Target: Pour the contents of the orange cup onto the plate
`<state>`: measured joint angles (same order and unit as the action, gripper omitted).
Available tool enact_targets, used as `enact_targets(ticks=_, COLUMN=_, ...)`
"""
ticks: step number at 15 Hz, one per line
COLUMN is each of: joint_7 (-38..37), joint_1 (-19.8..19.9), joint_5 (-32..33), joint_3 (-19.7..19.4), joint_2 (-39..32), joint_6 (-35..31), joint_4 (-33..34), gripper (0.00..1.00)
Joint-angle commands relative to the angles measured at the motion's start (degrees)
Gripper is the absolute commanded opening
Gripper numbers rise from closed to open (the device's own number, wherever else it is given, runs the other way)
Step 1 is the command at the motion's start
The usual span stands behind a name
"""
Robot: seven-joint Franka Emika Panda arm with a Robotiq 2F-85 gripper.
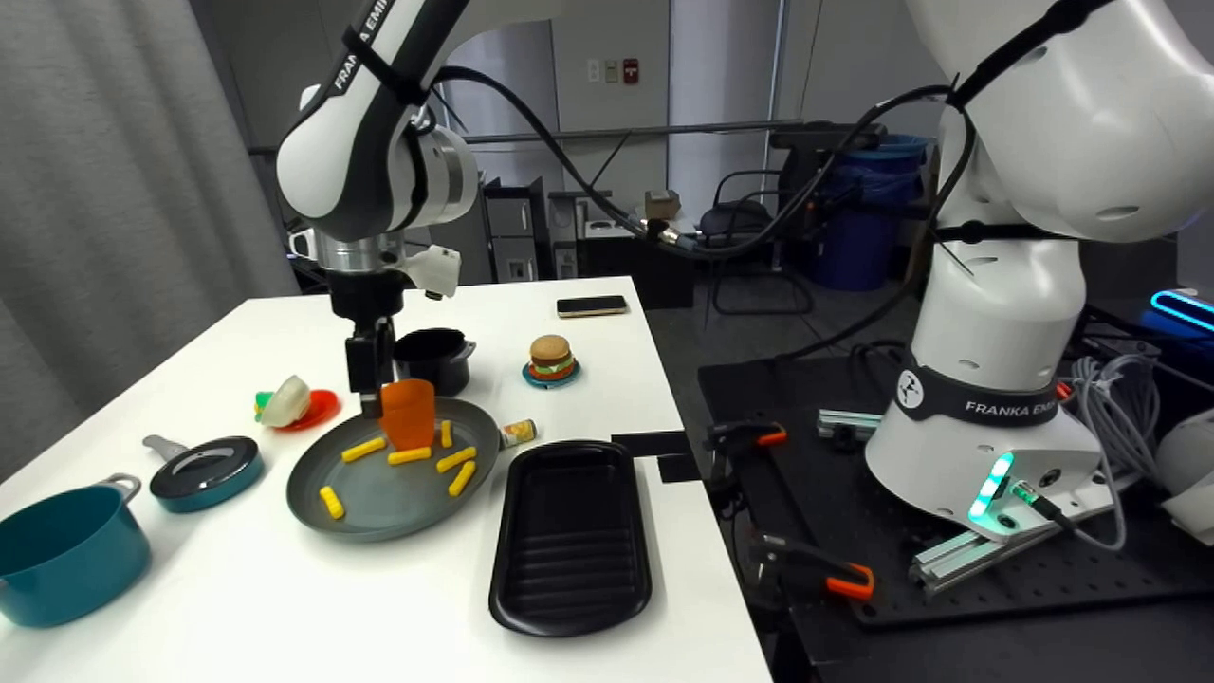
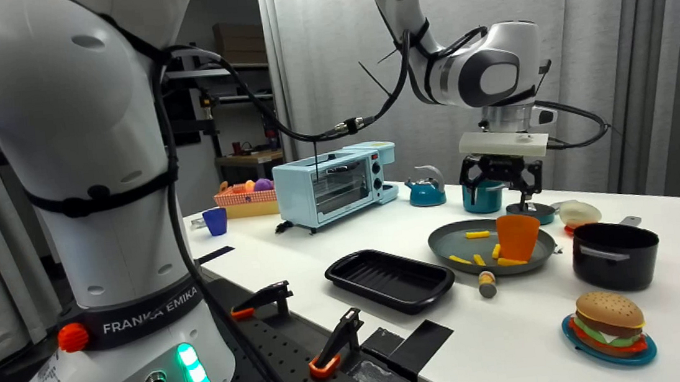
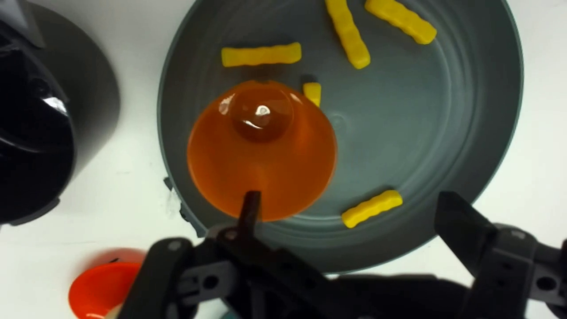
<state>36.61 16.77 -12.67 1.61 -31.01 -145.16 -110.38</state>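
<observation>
The orange cup (image 3: 274, 173) stands mouth up on the plate (image 3: 390, 133), and no pieces show inside it. In an exterior view the cup (image 2: 518, 237) leans slightly. Several yellow sticks, the contents (image 3: 371, 208), lie scattered on the plate around it, some close against its base. My gripper (image 3: 350, 196) is open above the plate's edge with nothing gripped. In the wrist view one fingertip (image 3: 251, 204) overlaps the cup's rim; whether it touches I cannot tell. In an exterior view the gripper (image 1: 370, 398) hangs right beside the cup.
Close to the plate stand a black pot (image 2: 614, 255), a small lidded pan (image 1: 207, 472) and a small jar (image 2: 487, 284). A black ridged tray (image 1: 572, 536), a teal pot (image 1: 71, 550), a toy burger (image 2: 610, 324) and a toaster oven (image 2: 339, 185) are also on the table.
</observation>
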Motion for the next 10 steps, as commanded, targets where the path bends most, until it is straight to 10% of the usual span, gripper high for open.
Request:
enact_targets(ticks=1, joint_7=-0.4, joint_1=1.0, joint_5=0.7, joint_3=0.6, joint_2=0.0, joint_6=0.0, joint_4=0.0, gripper=1.0)
enact_targets(ticks=10, joint_7=-0.3, joint_1=1.5, joint_5=0.7, joint_3=0.4, joint_2=0.0, joint_6=0.0, joint_4=0.0, gripper=1.0)
